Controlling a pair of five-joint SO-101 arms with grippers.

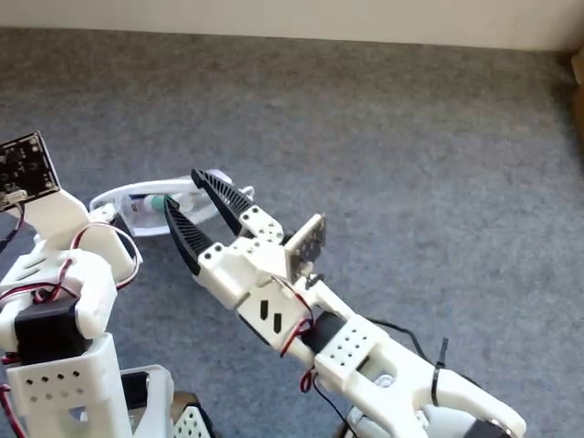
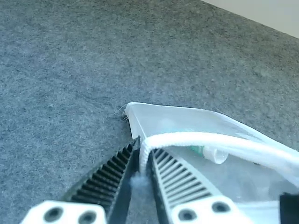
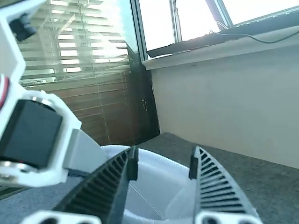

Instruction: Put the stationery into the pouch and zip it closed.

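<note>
The translucent white pouch [image 1: 146, 196] is held up above the grey carpet at the left. A white stick with a green cap [image 2: 205, 150] lies inside it, seen through the wall, and its teal cap [image 1: 160, 203] is also visible from above. My left gripper [image 2: 141, 147] is shut on the pouch's thick white rim [image 2: 196, 139] near one corner. My right gripper [image 1: 181, 188] is open, with its black fingers astride the pouch's other end. In the right wrist view the pouch [image 3: 159, 186] sits between the open fingers [image 3: 117, 172].
Grey carpet [image 1: 411, 137] stretches free to the right and toward the far wall [image 1: 292, 16]. The left arm's white body [image 1: 64, 301] stands close beside the right arm [image 1: 347, 347] at the near edge. A wooden object [image 1: 579, 91] pokes in at the right.
</note>
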